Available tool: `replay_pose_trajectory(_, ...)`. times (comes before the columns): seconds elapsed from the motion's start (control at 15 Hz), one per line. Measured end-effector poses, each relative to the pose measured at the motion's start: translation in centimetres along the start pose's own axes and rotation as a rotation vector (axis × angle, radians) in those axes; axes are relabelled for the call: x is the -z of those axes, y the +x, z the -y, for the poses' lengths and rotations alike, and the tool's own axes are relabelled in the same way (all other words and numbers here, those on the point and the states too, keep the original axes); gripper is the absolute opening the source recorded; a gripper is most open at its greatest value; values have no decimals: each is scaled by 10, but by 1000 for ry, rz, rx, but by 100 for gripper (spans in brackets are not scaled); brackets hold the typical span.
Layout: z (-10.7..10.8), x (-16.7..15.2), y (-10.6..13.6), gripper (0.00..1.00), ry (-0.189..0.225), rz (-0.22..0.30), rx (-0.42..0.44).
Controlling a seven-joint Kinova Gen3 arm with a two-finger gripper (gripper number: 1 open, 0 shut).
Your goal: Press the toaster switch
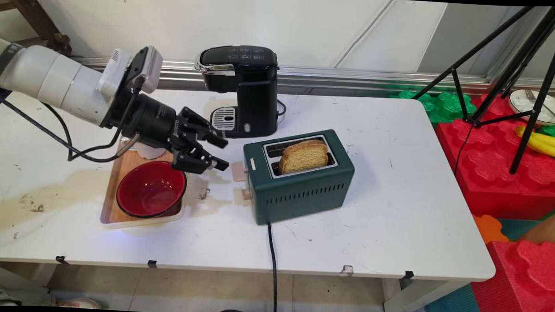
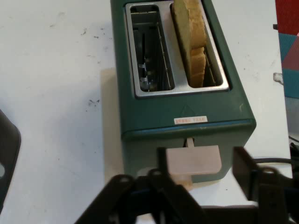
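The gripper (image 2: 201, 170), jaws wide apart, partly hides the toaster's (image 1: 304, 194) lever (image 2: 194, 159); bread (image 1: 304, 157) fills one slot, with a red bowl (image 1: 151, 189) nearby.

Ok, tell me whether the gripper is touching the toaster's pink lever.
Cannot tell. In the hand view the gripper has its open fingers either side of the lever, but no contact or gap shows plainly.

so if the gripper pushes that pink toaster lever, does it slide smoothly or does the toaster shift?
The lever sits in a slot, so it likely slides down stiffly. The toaster looks boxy and flat-based, probably stays put under a downward push. A sideways shove might skid it on the smooth table.
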Motion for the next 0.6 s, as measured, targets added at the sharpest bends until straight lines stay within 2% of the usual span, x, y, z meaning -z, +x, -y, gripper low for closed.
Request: replay_pose_trajectory(0.6, -1, -14, -9, 0, 5, 4, 2)
